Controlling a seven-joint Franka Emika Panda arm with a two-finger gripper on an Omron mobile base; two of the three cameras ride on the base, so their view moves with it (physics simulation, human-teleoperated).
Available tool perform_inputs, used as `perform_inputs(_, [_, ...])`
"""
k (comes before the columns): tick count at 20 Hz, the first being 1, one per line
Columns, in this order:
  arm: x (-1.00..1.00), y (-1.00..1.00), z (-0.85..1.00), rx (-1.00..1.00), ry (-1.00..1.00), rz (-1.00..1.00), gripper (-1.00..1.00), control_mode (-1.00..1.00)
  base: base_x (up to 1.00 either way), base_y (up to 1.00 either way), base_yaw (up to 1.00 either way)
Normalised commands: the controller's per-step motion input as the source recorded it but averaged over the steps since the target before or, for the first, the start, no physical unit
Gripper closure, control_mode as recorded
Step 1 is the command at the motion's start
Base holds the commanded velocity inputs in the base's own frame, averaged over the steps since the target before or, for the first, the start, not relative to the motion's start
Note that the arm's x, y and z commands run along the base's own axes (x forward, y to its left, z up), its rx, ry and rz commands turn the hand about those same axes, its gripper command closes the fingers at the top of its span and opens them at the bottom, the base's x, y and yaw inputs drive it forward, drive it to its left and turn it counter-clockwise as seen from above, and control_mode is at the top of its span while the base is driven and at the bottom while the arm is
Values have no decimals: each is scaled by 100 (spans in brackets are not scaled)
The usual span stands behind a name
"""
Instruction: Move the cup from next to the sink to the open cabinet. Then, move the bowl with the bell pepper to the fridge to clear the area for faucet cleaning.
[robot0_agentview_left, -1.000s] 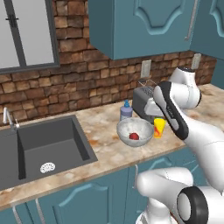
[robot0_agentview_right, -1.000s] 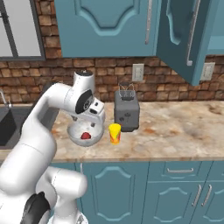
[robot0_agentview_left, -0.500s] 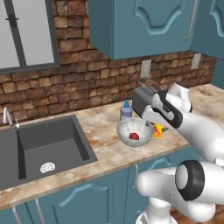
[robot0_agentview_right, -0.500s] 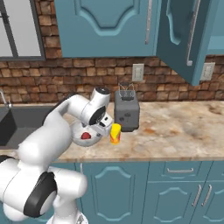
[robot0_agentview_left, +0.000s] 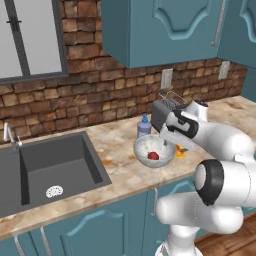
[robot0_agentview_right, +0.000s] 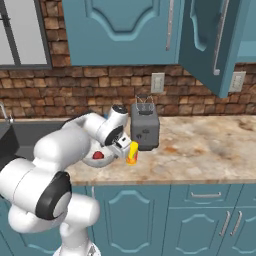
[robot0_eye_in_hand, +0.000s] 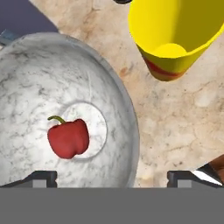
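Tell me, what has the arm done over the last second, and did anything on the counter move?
The arm folded down and forward, bringing its open gripper low over the counter between the bowl and the cup. It has taken hold of nothing. The cup, the bowl with the bell pepper in it, the toaster and the soap bottle stayed where they were.

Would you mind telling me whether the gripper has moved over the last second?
Yes. In the right base view the gripper has come down from above the bowl toward the counter, closer to the cup beside the toaster.
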Motion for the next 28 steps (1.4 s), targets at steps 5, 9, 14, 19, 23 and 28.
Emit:
perform_inputs(5, [5,-4,-38,0,4,-8,-100,-100,0,0,0])
perform_inputs(9, [25,0,-32,0,1,-3,-100,-100,0,0,0])
perform_inputs(14, [11,0,-21,-1,2,0,100,-100,0,0,0])
perform_inputs(19, [-13,0,20,0,-10,-2,100,-100,0,0,0])
perform_inputs(23, [-26,12,98,-1,-23,-16,100,-100,0,0,0])
perform_inputs(28, [-36,14,100,0,-13,-24,100,-100,0,0,0])
